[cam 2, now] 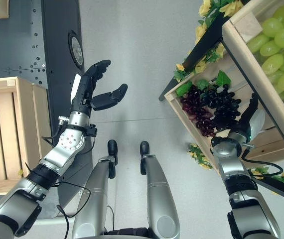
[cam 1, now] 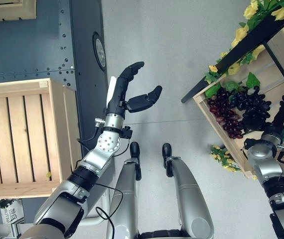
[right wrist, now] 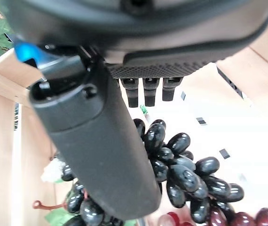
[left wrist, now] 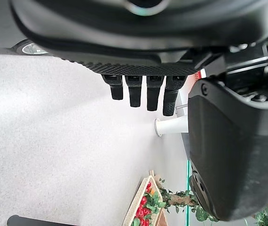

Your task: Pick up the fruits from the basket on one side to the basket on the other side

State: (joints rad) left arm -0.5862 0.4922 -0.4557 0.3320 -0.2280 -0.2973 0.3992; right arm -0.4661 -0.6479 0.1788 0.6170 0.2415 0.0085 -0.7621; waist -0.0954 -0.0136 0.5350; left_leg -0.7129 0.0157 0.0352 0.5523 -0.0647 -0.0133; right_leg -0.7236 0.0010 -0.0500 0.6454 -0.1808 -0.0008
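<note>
Black grapes (cam 1: 251,107) heaped beside red grapes (cam 1: 223,115) in a wooden crate (cam 1: 202,98) at 3 o'clock, green leaves (cam 1: 231,85) along its upper edge. Right hand (cam 1: 280,115) over the black bunch, fingers (right wrist: 144,92) straight and apart from the thumb, pinching nothing. Left hand (cam 1: 131,92) raised at 11 o'clock above the grey floor (cam 1: 182,55), fingers (left wrist: 141,92) spread, empty. Slatted wooden box (cam 1: 20,137) at 9 o'clock. Green grapes (cam 2: 276,42) at 2 o'clock in an upper bin.
</note>
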